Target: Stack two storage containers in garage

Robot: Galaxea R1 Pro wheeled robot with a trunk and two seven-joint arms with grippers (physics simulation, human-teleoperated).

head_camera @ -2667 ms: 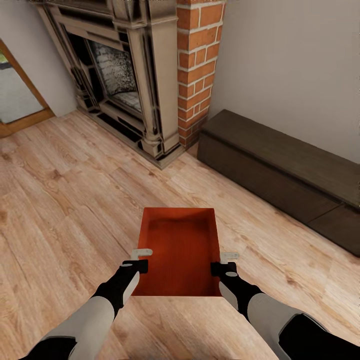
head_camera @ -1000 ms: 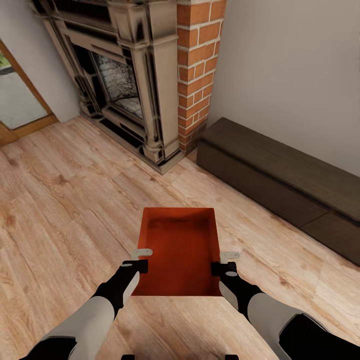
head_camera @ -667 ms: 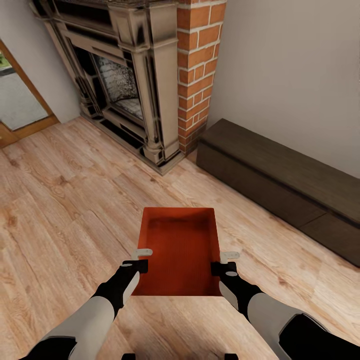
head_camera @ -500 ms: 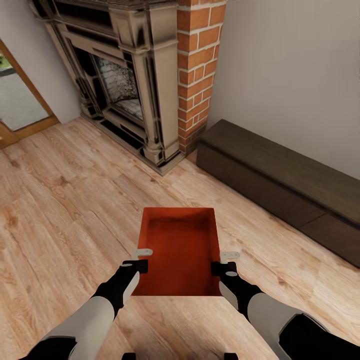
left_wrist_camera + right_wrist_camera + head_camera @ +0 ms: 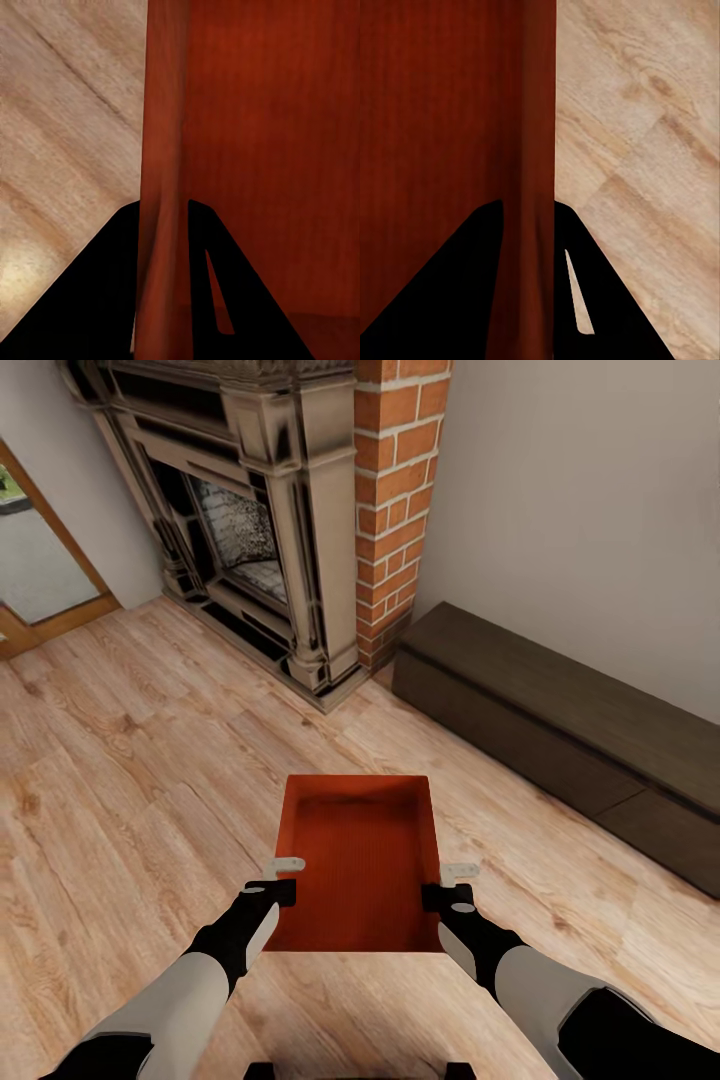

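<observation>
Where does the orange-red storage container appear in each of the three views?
Head view: storage container at lower centre, between both arms.
Left wrist view: its side wall runs between the jaws.
Right wrist view: its opposite wall between the jaws.
Shared landmark: the wood-plank floor, beside the container in each.

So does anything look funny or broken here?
Nothing stands out. The orange-red rectangular storage tub sits level and empty, the left pincer clamping one thin side wall and the right pincer the other, above the light wood-plank floor.
</observation>
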